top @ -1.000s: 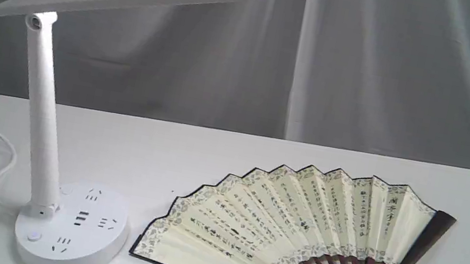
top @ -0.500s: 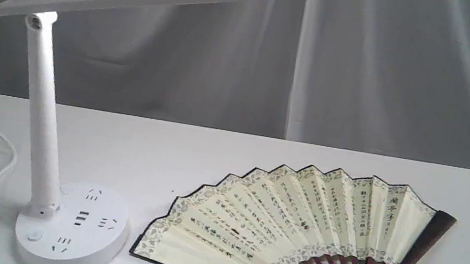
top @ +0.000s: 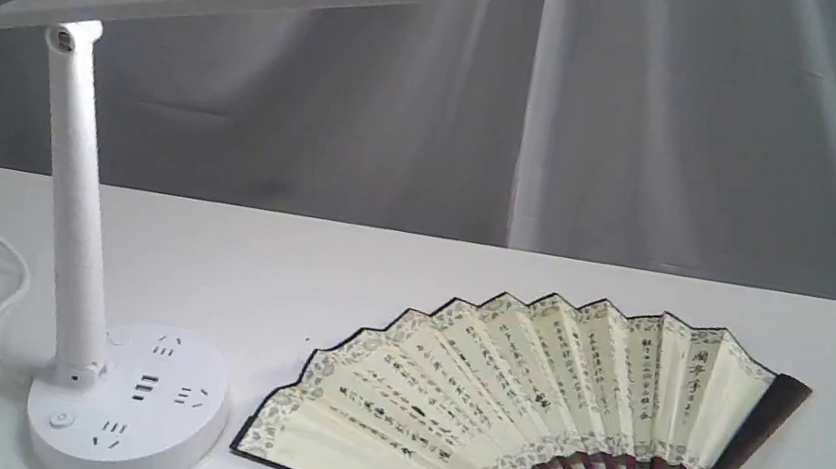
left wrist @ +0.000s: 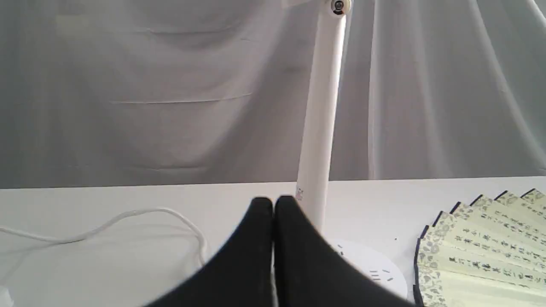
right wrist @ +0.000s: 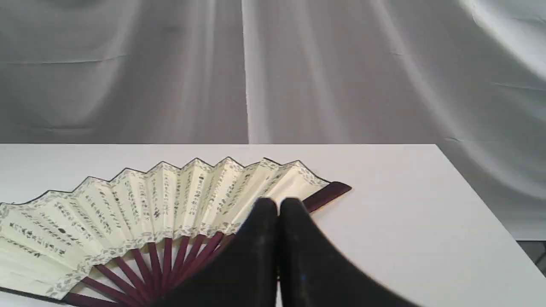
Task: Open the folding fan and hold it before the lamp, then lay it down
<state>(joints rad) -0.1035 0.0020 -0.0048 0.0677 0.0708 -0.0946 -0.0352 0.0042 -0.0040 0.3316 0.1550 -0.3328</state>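
L end effector (left wrist: 273, 204): both black fingers pressed together, no gap, nothing held. Well beyond its tips rises the stem of the lamp (top: 78, 209). The tips don't touch the stem. The folding fan (top: 525, 408) is off to the side of this end effector, well apart; only the fan's pleated edge shows in that cam.

R end effector (right wrist: 278, 204): fingers likewise pressed flat together, empty. The fan lies well away from it: only in the wrist cam do the tips overlap the cream leaf near the maroon guard stick, and the ribs run in beside the fingers. No contact w/ the fan.

Fan itself: fully spread, lying flat on the white counter (top: 376, 279), calligraphy side up, pivot toward the near edge, dark guard stick on the right in the ext. view. Its left corner is near the lamp's round base, not touching.

Lamp stands upright-ish, stem slanted, bar head angled up to the right over the counter. White cord (top: 5, 282) loops off the base to the left. Grey cloth backdrop (top: 658, 139) behind.
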